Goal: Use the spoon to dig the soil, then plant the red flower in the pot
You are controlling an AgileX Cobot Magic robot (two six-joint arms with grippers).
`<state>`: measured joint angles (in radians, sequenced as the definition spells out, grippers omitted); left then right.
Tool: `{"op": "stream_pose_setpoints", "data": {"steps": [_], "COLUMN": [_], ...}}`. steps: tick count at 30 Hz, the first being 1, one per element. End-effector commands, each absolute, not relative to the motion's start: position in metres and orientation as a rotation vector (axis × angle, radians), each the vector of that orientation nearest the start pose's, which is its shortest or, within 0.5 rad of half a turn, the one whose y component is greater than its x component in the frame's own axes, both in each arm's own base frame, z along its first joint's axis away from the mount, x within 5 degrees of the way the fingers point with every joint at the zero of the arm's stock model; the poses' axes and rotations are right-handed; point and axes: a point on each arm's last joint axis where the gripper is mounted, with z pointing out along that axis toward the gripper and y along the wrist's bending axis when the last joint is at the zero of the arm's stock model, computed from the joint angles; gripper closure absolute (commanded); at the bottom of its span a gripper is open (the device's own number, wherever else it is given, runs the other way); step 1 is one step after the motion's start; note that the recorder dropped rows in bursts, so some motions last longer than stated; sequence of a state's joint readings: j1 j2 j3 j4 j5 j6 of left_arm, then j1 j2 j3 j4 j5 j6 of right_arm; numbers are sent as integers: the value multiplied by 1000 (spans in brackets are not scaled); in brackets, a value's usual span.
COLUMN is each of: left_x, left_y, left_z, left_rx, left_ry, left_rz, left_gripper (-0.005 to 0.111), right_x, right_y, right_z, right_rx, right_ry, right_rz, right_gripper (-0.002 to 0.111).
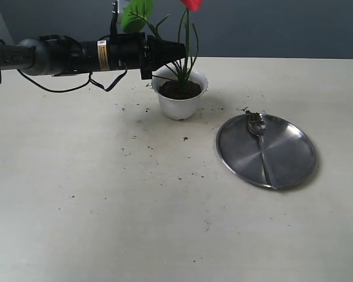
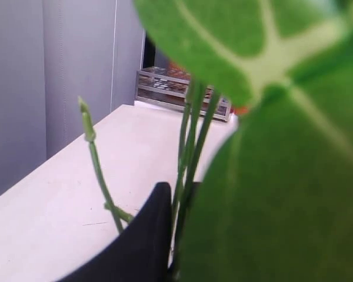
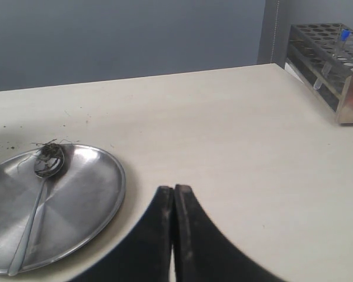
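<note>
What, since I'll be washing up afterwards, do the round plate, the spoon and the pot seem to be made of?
The plate looks like metal, probably steel, with a brushed shine and grey radial reflections. The spoon looks like polished silver metal with the same gleam. The pot is likely plastic: white, smooth, slightly glossy, with a thin wavy rim. Glazed ceramic cannot be ruled out.

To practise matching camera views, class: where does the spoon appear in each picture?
Exterior view: the spoon lies on the steel plate, right of the pot.
Left wrist view: not in it.
Right wrist view: spoon on the same steel plate, soil crumbs in its bowl.
Shared landmark: the steel plate.
</note>
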<state>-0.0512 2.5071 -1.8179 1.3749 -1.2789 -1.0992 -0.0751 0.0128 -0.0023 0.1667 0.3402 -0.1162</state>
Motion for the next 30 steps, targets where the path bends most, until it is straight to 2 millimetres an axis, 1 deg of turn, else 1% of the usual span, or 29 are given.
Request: {"op": "stream_pose_setpoints", "data": {"steps": [1,5,9,12,23,26,30], "left_x": [492,492,492,492,493,493,496], "left_y": [-114,-114,-114,-114,-114,-108,-96], "left_z": [87,88,89,89,92,95,96], "left_rx": [961,964,959,963,946,932,894], "left_ry": [1642,1635,1629,1626,1584,1560,1553], "left_rz": [-1037,-1047,-1051,-1048,-1053,-1058,-1048], "left_gripper": [106,105,95,91,91,91,91], "right_x": [54,54,54,54,54,54,54], "right_y": [1,1,1,1,1,1,1], "right_z": [183,183,183,183,183,183,183], "right_rx": [71,71,71,71,71,71,71], "right_ry": [1822,1822,1822,1822,1822,1822,1822], "right_rz": [22,22,22,22,22,22,22], "right_gripper": [109,109,109,109,109,109,109]}}
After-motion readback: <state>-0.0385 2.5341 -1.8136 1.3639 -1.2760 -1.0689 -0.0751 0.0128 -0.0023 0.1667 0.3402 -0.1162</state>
